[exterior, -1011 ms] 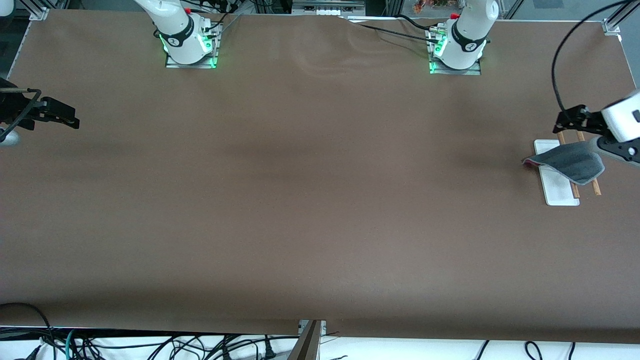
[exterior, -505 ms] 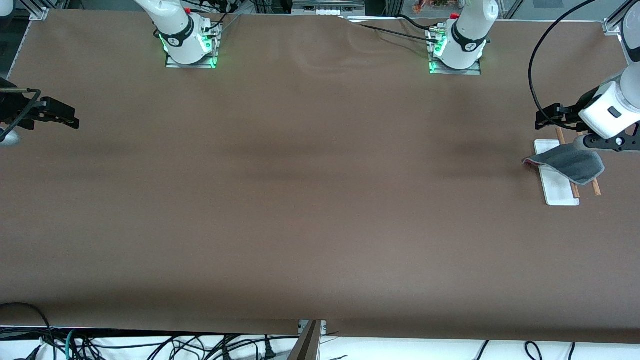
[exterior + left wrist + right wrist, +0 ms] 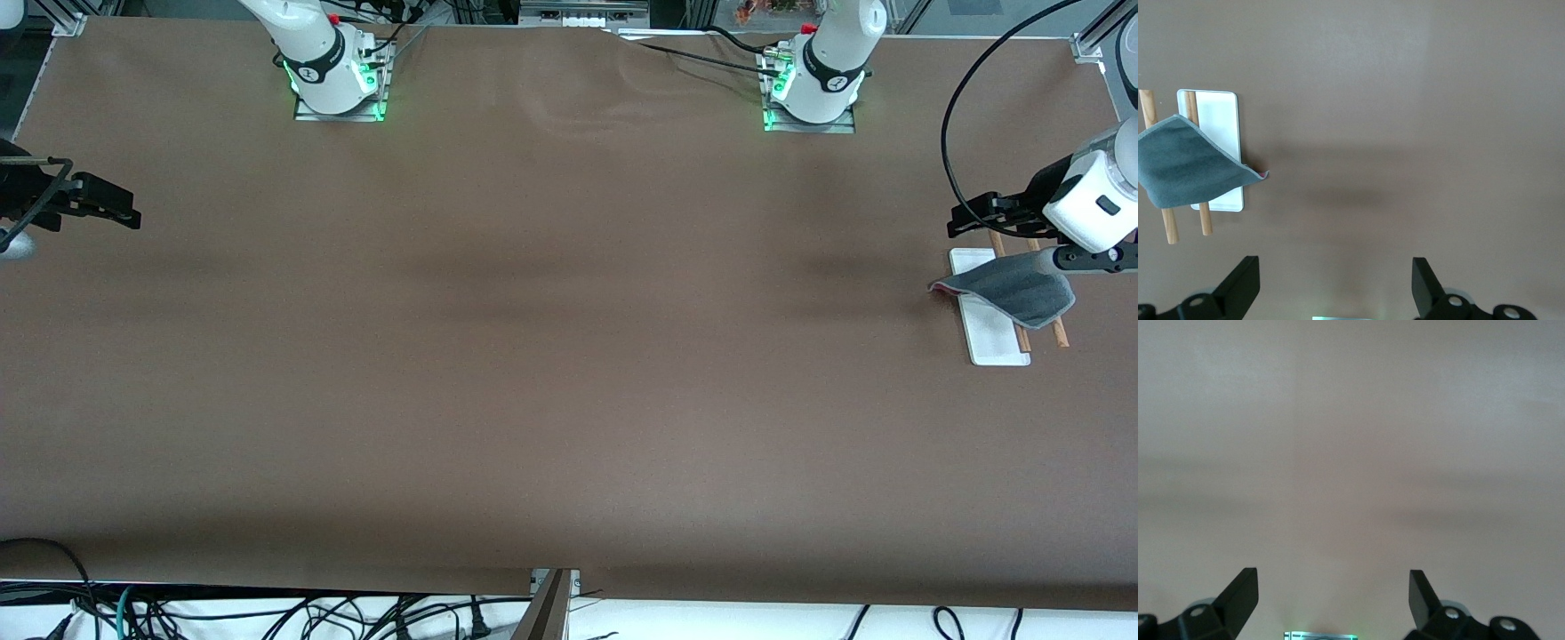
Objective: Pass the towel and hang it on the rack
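Seems done: towel (image 3: 1013,292) draped over rack (image 3: 989,338), left gripper (image 3: 967,215) and right gripper (image 3: 120,206) spread wide, empty.

Even overhead light, soft diffuse shadow bands across the brown table (image 3: 533,356) (right wrist view paler, washed out).

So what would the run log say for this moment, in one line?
towel: draped over rack rods | left gripper: open, empty, above table beside rack | right gripper: open, empty, waiting at its table end
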`<state>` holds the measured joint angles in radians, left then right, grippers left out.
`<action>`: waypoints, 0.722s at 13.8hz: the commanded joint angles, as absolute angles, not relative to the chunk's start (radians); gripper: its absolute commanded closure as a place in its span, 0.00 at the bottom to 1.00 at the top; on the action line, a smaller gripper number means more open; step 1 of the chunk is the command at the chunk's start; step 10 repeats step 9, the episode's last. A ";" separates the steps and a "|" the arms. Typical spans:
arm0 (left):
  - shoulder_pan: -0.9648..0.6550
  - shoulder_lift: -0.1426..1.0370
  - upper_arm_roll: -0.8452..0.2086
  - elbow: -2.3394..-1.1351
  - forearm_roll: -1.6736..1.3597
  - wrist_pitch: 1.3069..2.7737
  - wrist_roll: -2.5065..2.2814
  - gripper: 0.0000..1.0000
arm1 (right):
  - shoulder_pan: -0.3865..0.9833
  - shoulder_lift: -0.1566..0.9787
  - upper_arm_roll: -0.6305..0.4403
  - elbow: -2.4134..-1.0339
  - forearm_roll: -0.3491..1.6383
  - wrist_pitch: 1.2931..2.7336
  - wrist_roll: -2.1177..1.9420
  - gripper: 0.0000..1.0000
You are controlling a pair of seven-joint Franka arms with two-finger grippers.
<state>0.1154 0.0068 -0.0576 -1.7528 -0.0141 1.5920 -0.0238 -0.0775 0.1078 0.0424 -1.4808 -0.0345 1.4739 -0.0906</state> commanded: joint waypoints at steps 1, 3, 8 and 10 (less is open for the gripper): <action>0.100 -0.020 -0.052 -1.747 -0.015 1.589 -0.058 0.00 | -0.081 0.098 0.041 -1.489 -0.029 1.479 -0.103 0.00; 0.101 -0.020 -0.052 -1.749 -0.014 1.592 -0.046 0.00 | -0.081 0.098 0.041 -1.489 -0.029 1.479 -0.101 0.00; 0.101 -0.020 -0.051 -1.747 -0.028 1.594 -0.054 0.00 | -0.078 0.098 0.041 -1.489 -0.029 1.479 -0.101 0.00; 0.101 -0.020 -0.051 -1.747 -0.028 1.594 -0.054 0.00 | -0.078 0.098 0.041 -1.489 -0.028 1.479 -0.101 0.00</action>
